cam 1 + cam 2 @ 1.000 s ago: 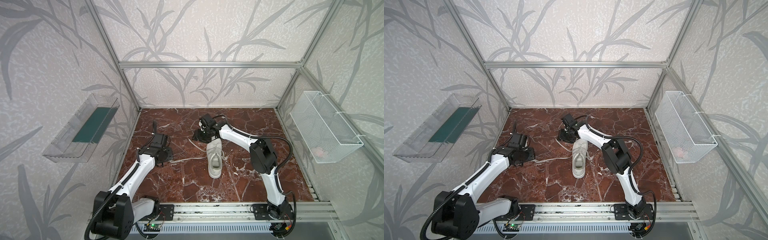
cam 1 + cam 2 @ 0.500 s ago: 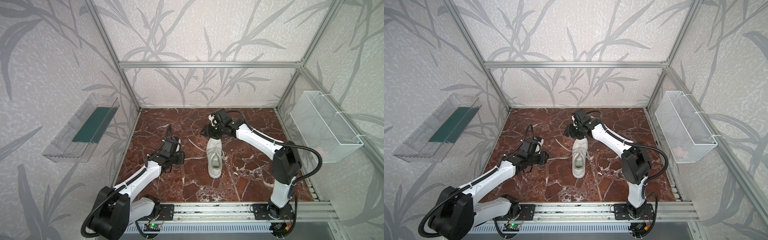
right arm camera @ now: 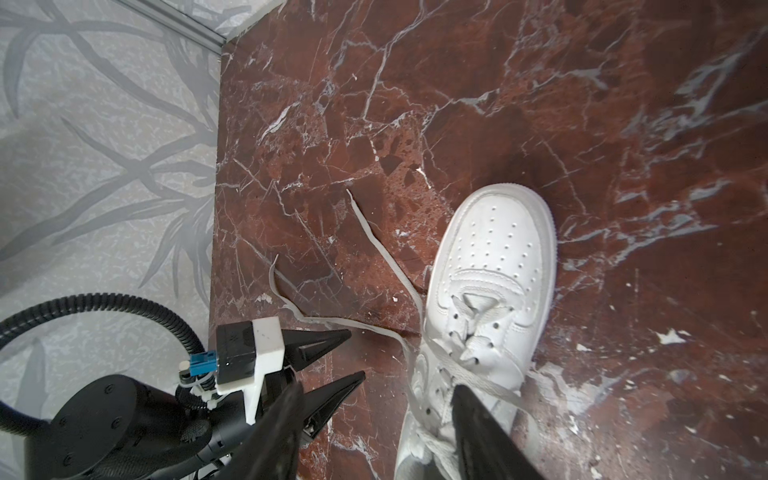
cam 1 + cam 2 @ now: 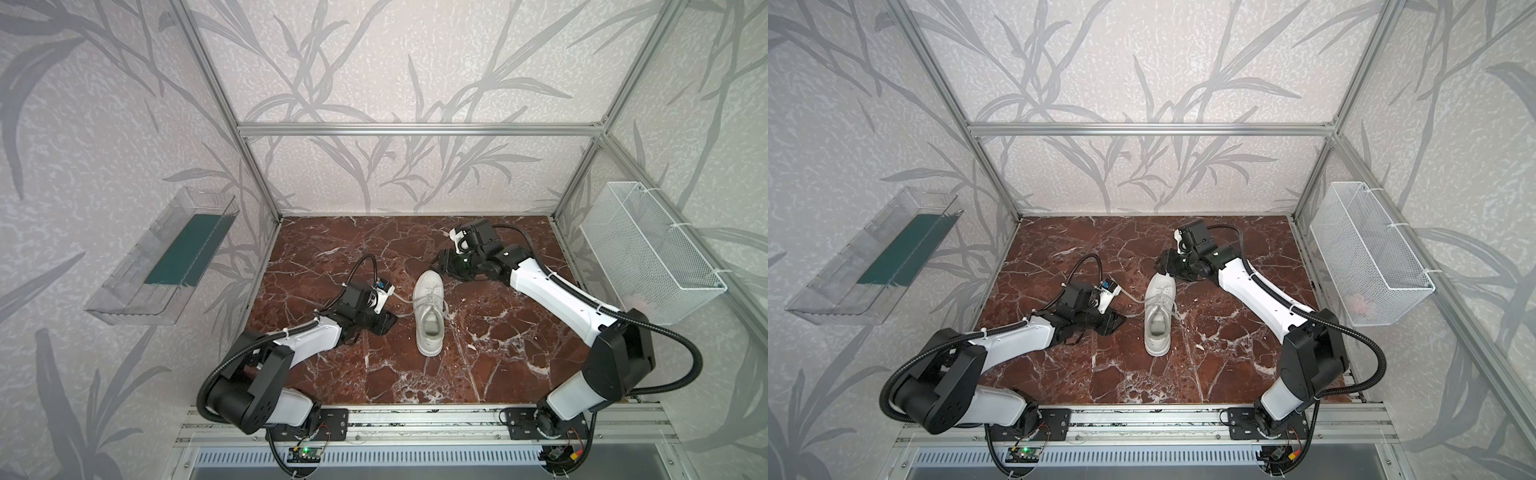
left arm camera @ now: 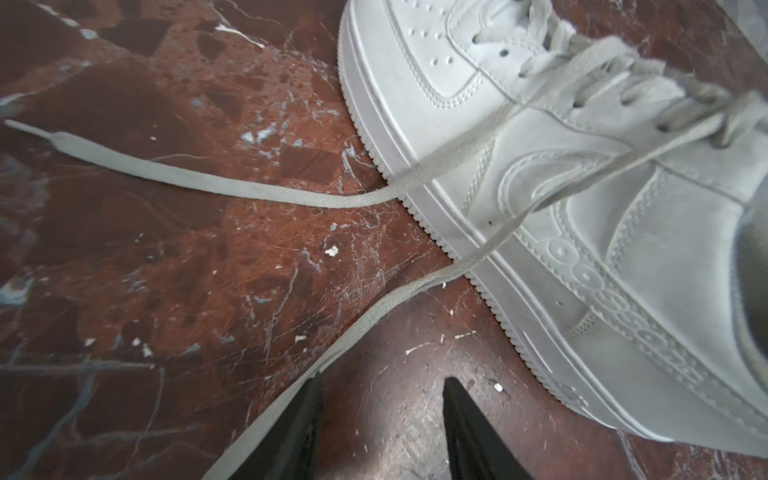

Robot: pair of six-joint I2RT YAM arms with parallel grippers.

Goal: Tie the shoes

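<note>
A white sneaker, the shoes [image 4: 430,318] [image 4: 1158,318], lies mid-floor with its toe toward the back wall and its laces untied. Two loose laces [image 5: 208,183] [image 3: 374,245] trail over the marble on its left side. My left gripper [image 4: 388,322] [image 4: 1117,322] [image 5: 380,386] is low on the floor just left of the shoe [image 5: 582,187], open and empty. One lace [image 5: 374,316] passes outside one of its fingers. My right gripper [image 4: 444,262] [image 4: 1165,262] [image 3: 376,390] hovers open above the toe end, looking down on the shoe [image 3: 494,270] and the left gripper [image 3: 349,357].
A clear wall tray with a green insert [image 4: 166,266] hangs at the left. A white wire basket [image 4: 648,253] hangs at the right. Aluminium frame posts mark the back corners, and a rail [image 4: 415,424] runs along the front edge of the red marble floor [image 4: 374,374].
My left gripper has slid right across the floor, close to the shoe's side. My right gripper has swung right, from left of the toe to behind it. The shoe has not moved.
</note>
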